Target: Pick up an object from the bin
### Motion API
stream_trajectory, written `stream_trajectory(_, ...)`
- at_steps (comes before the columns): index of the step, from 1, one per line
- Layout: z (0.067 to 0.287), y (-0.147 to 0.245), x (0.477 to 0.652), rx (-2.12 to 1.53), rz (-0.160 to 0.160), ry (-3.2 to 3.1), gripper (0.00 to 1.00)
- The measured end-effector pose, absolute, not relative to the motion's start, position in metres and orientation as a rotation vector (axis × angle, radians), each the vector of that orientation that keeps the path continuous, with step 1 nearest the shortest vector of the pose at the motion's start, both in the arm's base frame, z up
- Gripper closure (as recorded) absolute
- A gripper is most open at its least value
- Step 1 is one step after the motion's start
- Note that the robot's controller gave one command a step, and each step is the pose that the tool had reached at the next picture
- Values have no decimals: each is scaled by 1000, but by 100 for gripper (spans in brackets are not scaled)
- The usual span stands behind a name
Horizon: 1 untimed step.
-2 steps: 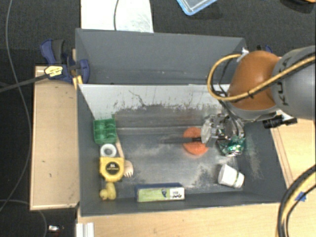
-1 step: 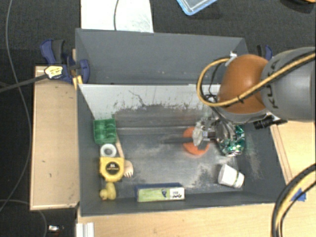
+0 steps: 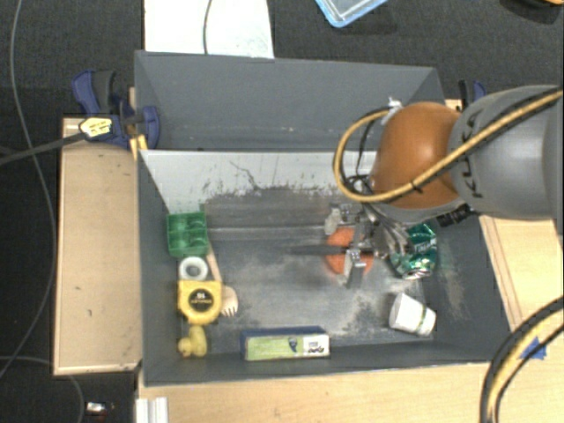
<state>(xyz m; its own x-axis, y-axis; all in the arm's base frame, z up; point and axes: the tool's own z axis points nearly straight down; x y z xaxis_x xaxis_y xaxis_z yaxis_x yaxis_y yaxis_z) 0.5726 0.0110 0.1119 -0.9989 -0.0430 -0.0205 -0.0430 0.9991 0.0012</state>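
Note:
My gripper (image 3: 352,245) hangs low over the bin's middle right, under the orange wrist cover. An orange thing (image 3: 337,261) sits right at the gripper, partly hidden by it; I cannot make out whether it is held. Just to the gripper's right lies a crumpled green and silver packet (image 3: 416,252). A white cup (image 3: 411,314) lies on its side in front of that, toward the bin's front right.
Along the left wall lie a green block (image 3: 187,230), a white tape roll (image 3: 194,269), a yellow tape measure (image 3: 199,300) and a small yellow piece (image 3: 192,345). A flat green and white box (image 3: 286,346) rests against the front wall. The arm comes in from the right.

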Motion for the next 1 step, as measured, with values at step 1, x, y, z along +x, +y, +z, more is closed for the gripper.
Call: stream_trajectory(1, 112, 11, 573, -67, 3, 3120, 0)
